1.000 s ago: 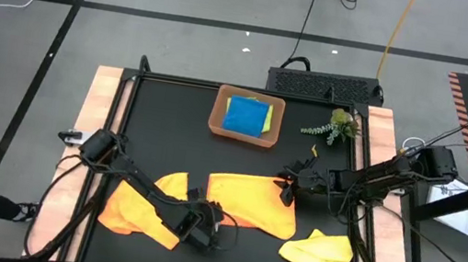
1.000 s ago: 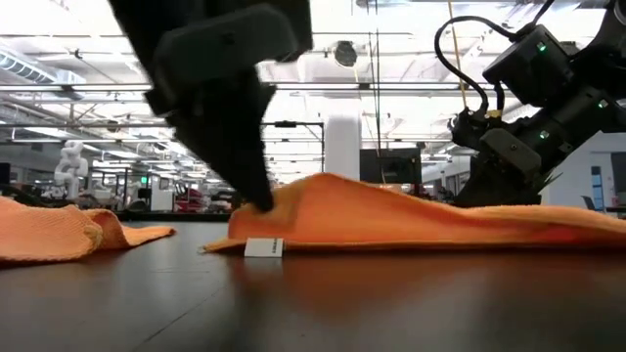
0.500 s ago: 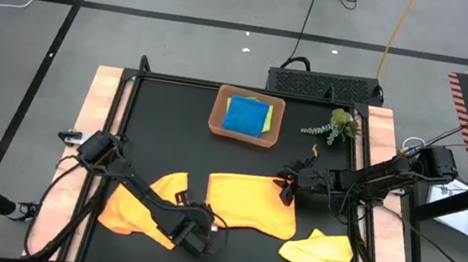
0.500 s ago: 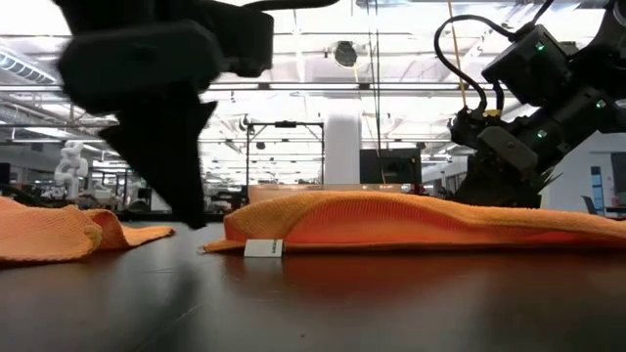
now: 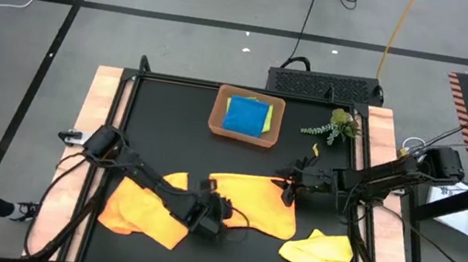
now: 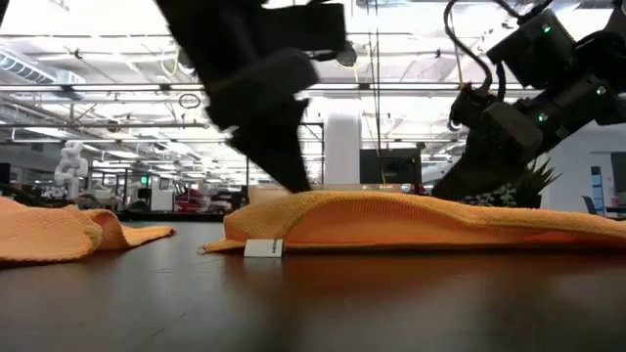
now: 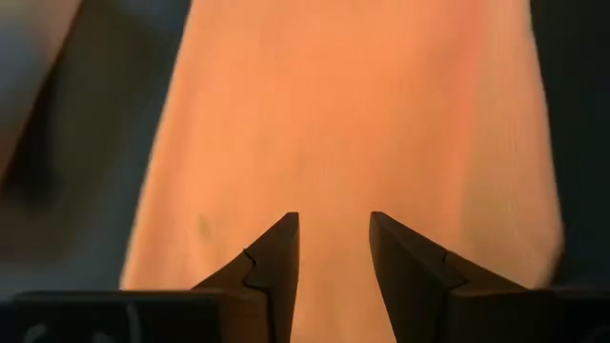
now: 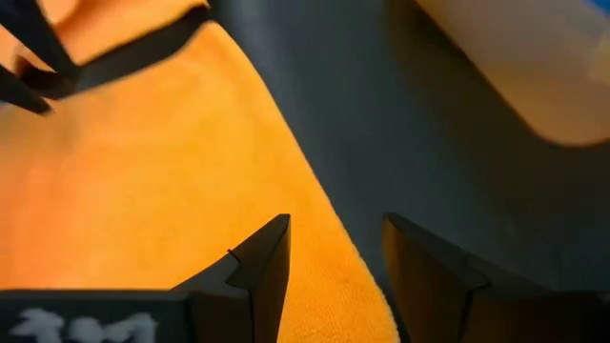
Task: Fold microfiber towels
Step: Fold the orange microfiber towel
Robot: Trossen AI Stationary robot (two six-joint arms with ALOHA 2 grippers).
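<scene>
Orange towel (image 5: 251,203) — left end effector (image 5: 220,213) hides its corner.

Robotics lab: open hall, ceiling trusses (image 6: 98,93)

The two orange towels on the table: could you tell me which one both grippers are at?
The middle orange towel: the left gripper is at its near-left corner, the right gripper at its far-right corner. The other orange towel lies crumpled left of it.

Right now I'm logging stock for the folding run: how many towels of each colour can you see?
Orange towels: 2, middle one, left one
Yellow towels: 2
Blue towel in the tray: 1
Total: 5
</scene>
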